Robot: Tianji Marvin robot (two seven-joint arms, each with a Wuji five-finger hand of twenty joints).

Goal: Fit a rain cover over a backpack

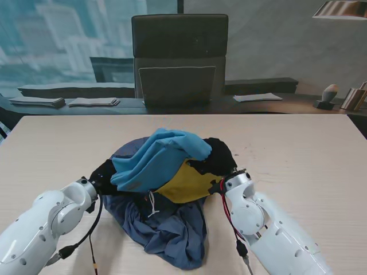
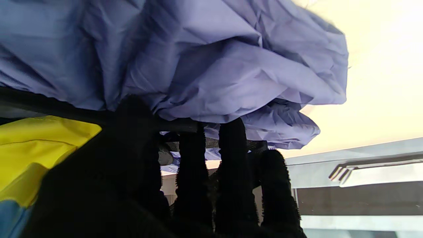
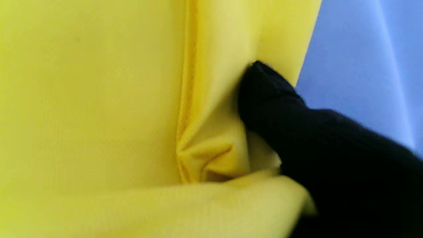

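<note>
Currently, going left to right in the stand view: left hand sits at the left flank of the backpack, its black-gloved fingers hooked into the edge of the rain cover, so it looks closed on that fabric. Backpack lies mid-table, blue and yellow panels up, with the grey-blue cover bunched mostly on the side nearer to me, not yet over the pack. A white drawcord hangs at the cover's hem. Right hand is tucked against the pack's right flank; one finger presses into a yellow fold, but whether it grips or only pushes I cannot tell. Handling judgement: cover is thin, light, slippery and limp, so it will collapse and slide off unless held by the hem; best hold is the elastic or corded rim, stretched between both hands. Pack is soft and will shift if dragged, so pin it. Views: stand camera gives the overall layout and how little is covered; left wrist view alone shows fingers under the crumpled cover and the dark hem band; right wrist view alone shows the fingertip contact on the yellow seam, with some blue fabric at the right edge.
</note>
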